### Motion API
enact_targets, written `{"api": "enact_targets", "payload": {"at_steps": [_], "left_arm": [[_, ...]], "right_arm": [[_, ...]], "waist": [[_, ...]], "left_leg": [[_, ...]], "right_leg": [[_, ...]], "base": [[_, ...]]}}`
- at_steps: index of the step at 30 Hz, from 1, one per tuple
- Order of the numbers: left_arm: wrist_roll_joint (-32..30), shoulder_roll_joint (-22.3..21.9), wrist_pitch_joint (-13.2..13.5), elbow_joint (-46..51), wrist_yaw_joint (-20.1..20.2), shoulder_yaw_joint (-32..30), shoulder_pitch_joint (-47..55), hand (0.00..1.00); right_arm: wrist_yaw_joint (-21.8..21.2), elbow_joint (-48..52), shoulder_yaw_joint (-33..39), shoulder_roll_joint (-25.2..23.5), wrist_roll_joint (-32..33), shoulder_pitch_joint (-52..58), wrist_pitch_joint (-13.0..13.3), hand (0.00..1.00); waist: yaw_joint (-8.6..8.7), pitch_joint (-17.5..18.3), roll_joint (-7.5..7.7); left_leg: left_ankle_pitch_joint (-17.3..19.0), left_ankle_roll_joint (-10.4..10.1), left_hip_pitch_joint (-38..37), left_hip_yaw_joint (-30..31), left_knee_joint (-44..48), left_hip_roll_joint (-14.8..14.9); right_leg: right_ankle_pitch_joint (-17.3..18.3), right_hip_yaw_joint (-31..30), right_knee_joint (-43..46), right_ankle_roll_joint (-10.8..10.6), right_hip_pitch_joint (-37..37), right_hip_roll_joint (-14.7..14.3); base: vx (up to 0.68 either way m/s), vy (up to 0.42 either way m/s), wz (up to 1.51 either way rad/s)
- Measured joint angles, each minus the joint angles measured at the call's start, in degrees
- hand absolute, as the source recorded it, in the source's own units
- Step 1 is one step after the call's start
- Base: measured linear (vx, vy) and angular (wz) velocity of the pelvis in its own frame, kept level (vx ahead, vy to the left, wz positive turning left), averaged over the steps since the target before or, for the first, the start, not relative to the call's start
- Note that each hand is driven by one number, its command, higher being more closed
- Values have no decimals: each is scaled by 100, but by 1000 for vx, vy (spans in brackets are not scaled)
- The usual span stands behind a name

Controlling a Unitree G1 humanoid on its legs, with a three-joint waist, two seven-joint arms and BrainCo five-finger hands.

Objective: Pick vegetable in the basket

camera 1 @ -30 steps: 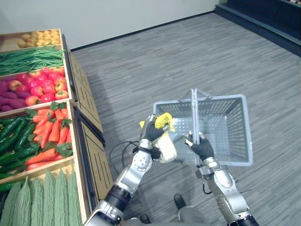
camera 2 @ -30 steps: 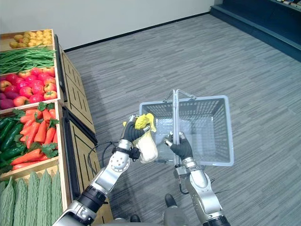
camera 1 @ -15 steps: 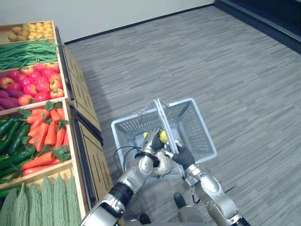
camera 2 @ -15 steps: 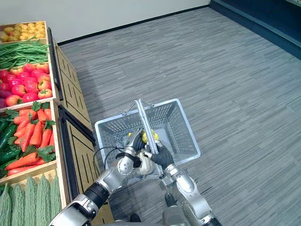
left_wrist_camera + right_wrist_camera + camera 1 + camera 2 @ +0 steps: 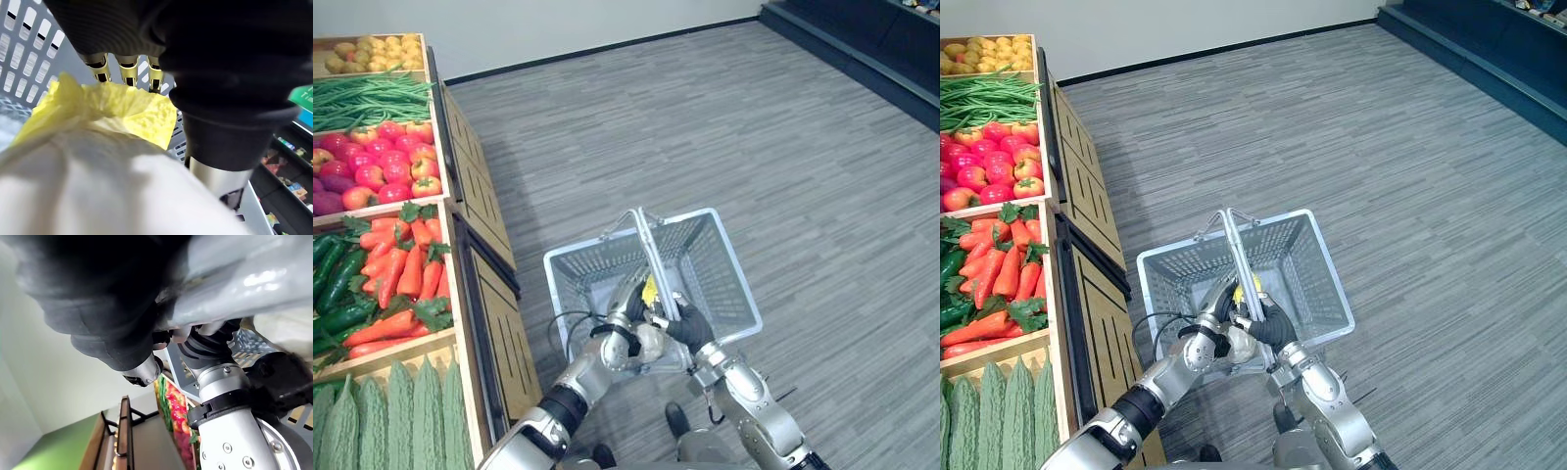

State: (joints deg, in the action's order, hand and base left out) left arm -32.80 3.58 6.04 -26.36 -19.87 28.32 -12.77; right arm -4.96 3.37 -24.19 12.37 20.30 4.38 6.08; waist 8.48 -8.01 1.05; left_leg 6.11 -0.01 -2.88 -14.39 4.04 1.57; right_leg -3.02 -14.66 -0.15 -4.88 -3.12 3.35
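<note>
A pale cabbage point(image 5: 651, 343) with a yellow leafy top point(image 5: 112, 107) lies low at the near end of the grey plastic basket point(image 5: 729, 257). My left hand point(image 5: 628, 305) reaches in over the near rim. Its fingers point(image 5: 128, 73) are stretched out straight past the yellow leaves and are not curled round the cabbage. My right hand point(image 5: 690, 325) is shut on the basket's grey handle point(image 5: 651, 257) and holds the basket up beside the shelf. The wrist view of the right hand point(image 5: 98, 298) shows it wrapped over the handle bar point(image 5: 234, 279).
A wooden produce shelf point(image 5: 484, 264) runs along the left with carrots point(image 5: 406, 274), cucumbers point(image 5: 337, 284), bitter gourds point(image 5: 382, 421), red apples point(image 5: 396, 166), green beans point(image 5: 372, 98) and potatoes point(image 5: 377, 54). Grey carpet point(image 5: 783, 147) spreads to the right, with a dark step point(image 5: 862, 39) at the far right.
A second ago my left hand was shut on the cabbage beside the basket's near left corner. The cabbage now lies inside the basket and the left fingers have straightened. The view has shifted.
</note>
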Motion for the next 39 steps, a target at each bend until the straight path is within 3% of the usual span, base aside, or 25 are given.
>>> {"api": "enact_targets", "payload": {"at_steps": [5, 10, 15, 23, 31, 32, 35, 36, 38, 39], "left_arm": [[483, 20, 208, 1017, 116, -538, 496, 0], [933, 150, 344, 1638, 236, -1043, 968, 0], [1875, 146, 470, 1945, 362, -1592, 1520, 0], [3504, 98, 564, 1914, 569, -2641, 2547, 0], [3660, 36, 562, 1730, 662, -2905, 2755, 0], [3425, -131, 560, 1742, 726, -2923, 2774, 0], [3306, -184, 550, 1768, 728, -2956, 2785, 0], [3305, -209, 548, 1876, 725, -3013, 2785, 0], [3189, -209, 550, 1972, 707, -3021, 2737, 0], [3078, -122, 540, 1933, 694, -2985, 2722, 0]], "right_arm": [[146, -90, 806, -198, -446, 334, 9, 100], [245, -117, 1302, -243, -637, 769, 9, 100], [313, -274, 1968, -361, -778, 1156, 8, 100], [491, -791, 2830, -504, -1088, 1392, 7, 100], [629, -1000, 3093, -660, -1318, 1478, 8, 100], [682, -1012, 3169, -671, -1462, 1494, 8, 100], [734, -1021, 3237, -672, -1585, 1444, 8, 100], [736, -1089, 3269, -673, -1603, 1354, 8, 100], [744, -1157, 3287, -680, -1659, 1171, 3, 100], [749, -1163, 3307, -705, -1692, 1149, 5, 100]], "waist": [[-149, 17, -5], [-158, 125, -26], [-292, 178, -26], [-311, 190, -36], [-394, 192, -32], [-478, 205, -30], [-480, 201, -22], [-475, 182, 10], [-474, 70, 51], [-372, -10, 34]], "left_leg": [[-16, -1, -4, 40, 12, 0], [-40, -22, 1, 166, 2, -5], [-65, -28, 8, 223, -17, -20], [-65, -29, 13, 323, -51, -30], [-46, -20, 40, 333, -15, -31], [167, -24, 216, 350, 216, -24], [411, 30, 300, 342, 648, -35], [716, 49, 319, 374, 814, -44], [946, 216, 243, 438, 950, -70], [1008, 295, 42, 567, 1028, -65]], "right_leg": [[1, 48, -7, 0, 39, 10], [2, 159, -35, 1, 91, 28], [3, 218, -80, 2, 123, 50], [6, 333, -134, 6, 175, 70], [46, 355, -124, 20, 169, 73], [528, 471, 385, -8, -102, 66], [877, 486, 1110, -18, -329, 34], [1065, 523, 1389, -74, -392, 93], [1238, 775, 3105, -261, -1095, 88], [1395, 1168, 4160, -170, -1698, 139]], "base": [[-11, -16, 5], [-25, -30, 10], [-30, -28, 6], [-11, -11, 6], [-1, -5, 2], [19, -41, 19], [81, -2, 8], [111, 67, -13], [56, 36, -7], [126, 17, 37]]}}
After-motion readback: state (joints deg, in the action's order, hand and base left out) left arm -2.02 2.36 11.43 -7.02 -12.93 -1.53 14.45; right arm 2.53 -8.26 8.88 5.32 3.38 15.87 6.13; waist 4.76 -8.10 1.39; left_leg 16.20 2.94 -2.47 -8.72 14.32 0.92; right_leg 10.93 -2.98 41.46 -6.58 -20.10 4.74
